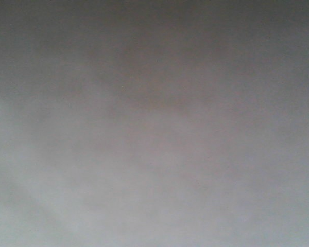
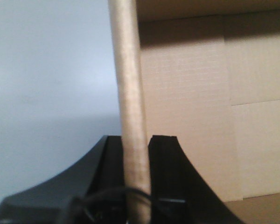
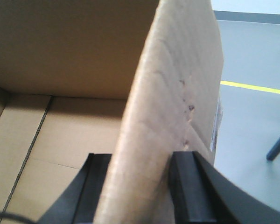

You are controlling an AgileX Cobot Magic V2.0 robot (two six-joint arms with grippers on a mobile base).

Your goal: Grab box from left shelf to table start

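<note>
Left gripper (image 2: 136, 142) and right gripper (image 3: 140, 161) each clench a box (image 2: 186, 93) wall. Thin cardboard between the jaws could buckle or slip.

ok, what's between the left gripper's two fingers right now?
The box's cardboard panel, seen edge-on, with the left gripper shut on it. The left wrist view shows it.

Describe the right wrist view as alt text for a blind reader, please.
The right gripper clamps a wall of the open cardboard box. The box's interior fills the picture's left side; grey floor with a yellow line fills its right.
</note>
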